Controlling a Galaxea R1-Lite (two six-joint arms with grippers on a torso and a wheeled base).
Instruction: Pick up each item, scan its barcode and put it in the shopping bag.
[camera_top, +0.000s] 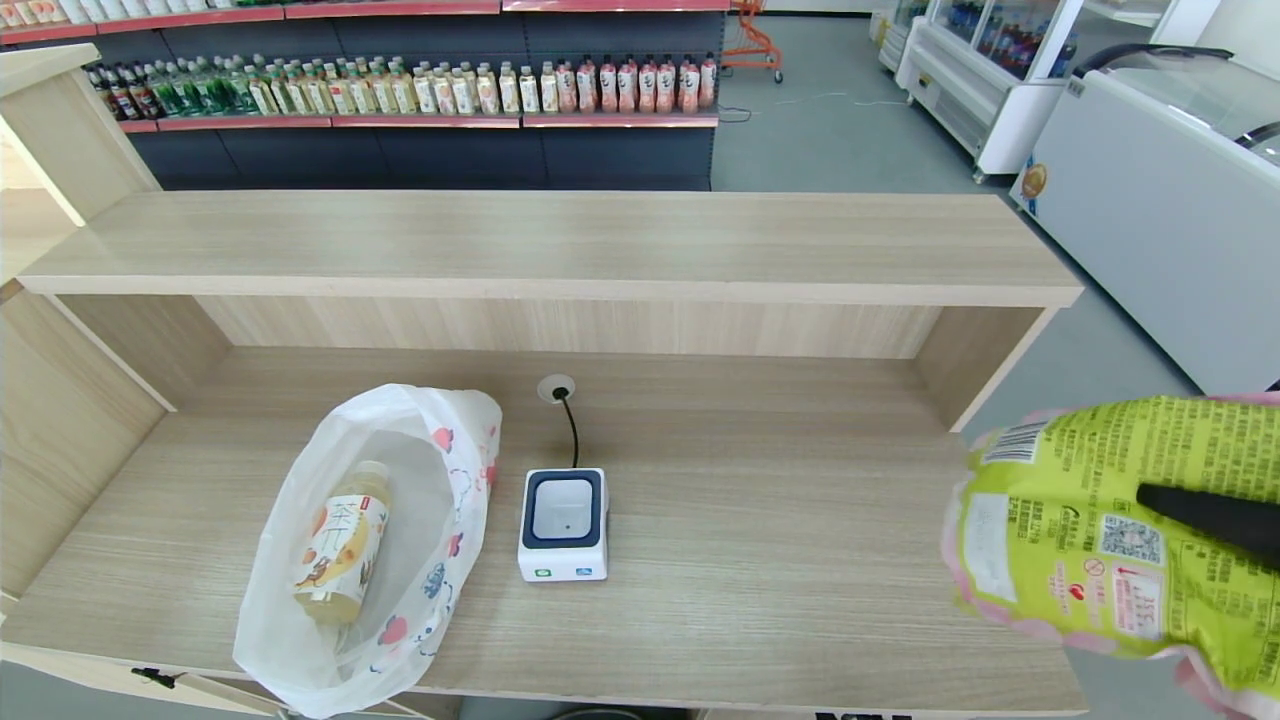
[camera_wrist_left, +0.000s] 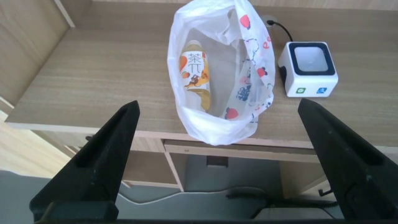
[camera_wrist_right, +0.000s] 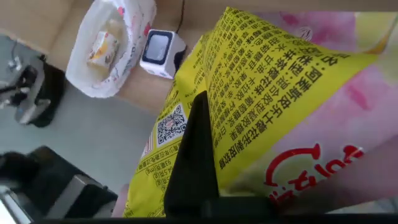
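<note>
Pinching one green-and-pink snack packet (camera_top: 1080, 520) in right gripper (camera_top: 1200, 515), black finger pressed across printed face; held off counter (camera_top: 780, 560) corner, 3 o'clock from scanner (camera_top: 563, 522). One barcode seen at packet's upper corner, facing up. One scanner on counter, one black cable (camera_top: 572, 430) running toward 12 o'clock. One white shopping bag (camera_top: 440, 420) lying just beside scanner at 9 o'clock, mouth open, one bottle (camera_top: 342, 545) inside. Left gripper (camera_wrist_left: 219, 109) with both fingers spread wide, nothing between, hovering off counter's near edge at 6 o'clock of bag.
</note>
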